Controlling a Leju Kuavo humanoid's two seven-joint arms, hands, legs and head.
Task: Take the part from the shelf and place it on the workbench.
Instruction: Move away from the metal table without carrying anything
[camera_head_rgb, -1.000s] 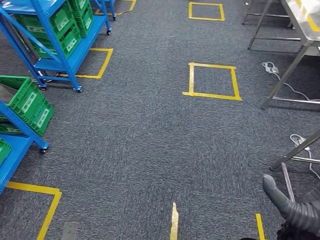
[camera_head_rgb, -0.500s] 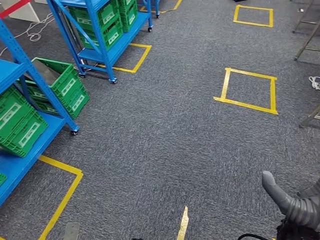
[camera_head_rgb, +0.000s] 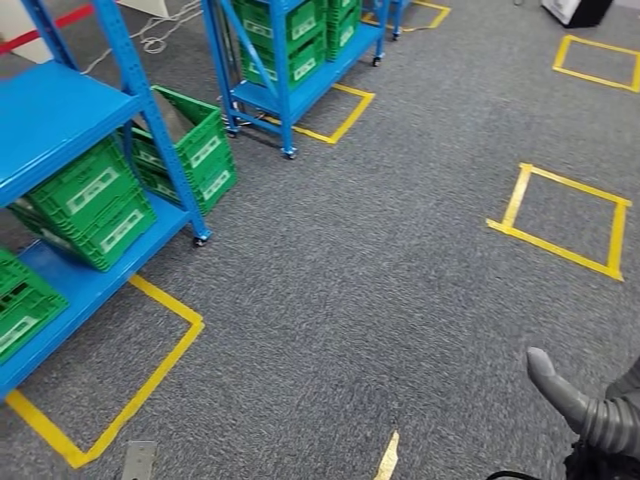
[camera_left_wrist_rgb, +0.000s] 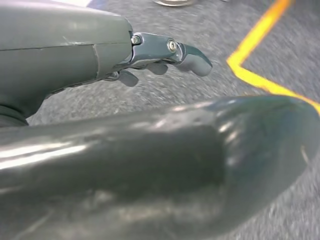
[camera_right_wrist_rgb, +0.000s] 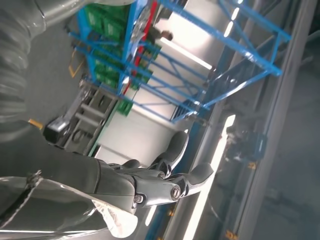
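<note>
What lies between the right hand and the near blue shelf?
In the head view, only grey carpet marked with yellow tape separates the right hand from the near blue shelf.

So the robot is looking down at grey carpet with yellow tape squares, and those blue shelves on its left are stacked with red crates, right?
Nearly. The crates on the blue shelves are green, not red, as the head view shows. The rest holds: grey carpet with yellow tape squares, and the shelves on the robot's left.

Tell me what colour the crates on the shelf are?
Green crates, clearest in the head view.
</note>
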